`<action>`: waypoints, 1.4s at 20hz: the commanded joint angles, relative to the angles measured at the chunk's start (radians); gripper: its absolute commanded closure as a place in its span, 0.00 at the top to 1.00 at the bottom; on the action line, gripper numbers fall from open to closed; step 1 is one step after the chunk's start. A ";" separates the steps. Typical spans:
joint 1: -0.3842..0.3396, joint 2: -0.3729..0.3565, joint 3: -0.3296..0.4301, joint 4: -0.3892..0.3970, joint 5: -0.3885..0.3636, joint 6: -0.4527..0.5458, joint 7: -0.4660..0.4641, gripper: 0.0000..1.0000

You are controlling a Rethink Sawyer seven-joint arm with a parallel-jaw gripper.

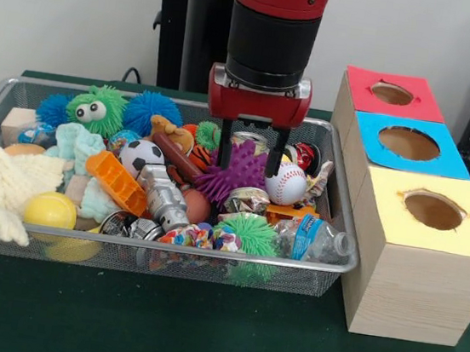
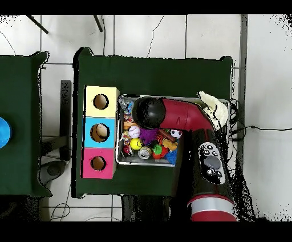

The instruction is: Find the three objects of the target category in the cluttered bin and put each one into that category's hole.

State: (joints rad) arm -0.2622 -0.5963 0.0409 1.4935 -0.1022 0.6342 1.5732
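My arm shows a glossy red shell over a black cylindrical wrist, ending in a red gripper block with a silver band and two black jaws. From overhead I see a black pad with grey round buttons.

The gripper hangs spread over a purple spiky ball in the wire bin, a baseball just beside it.
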 commanded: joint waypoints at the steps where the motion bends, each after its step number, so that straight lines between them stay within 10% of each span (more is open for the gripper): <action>1: -0.030 0.028 0.030 -0.032 -0.009 0.038 0.075 1.00; 28: -0.040 0.096 0.012 -0.076 -0.077 -0.028 0.066 1.00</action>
State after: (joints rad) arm -0.3146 -0.5789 0.0376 1.4478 -0.1160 0.6342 1.5732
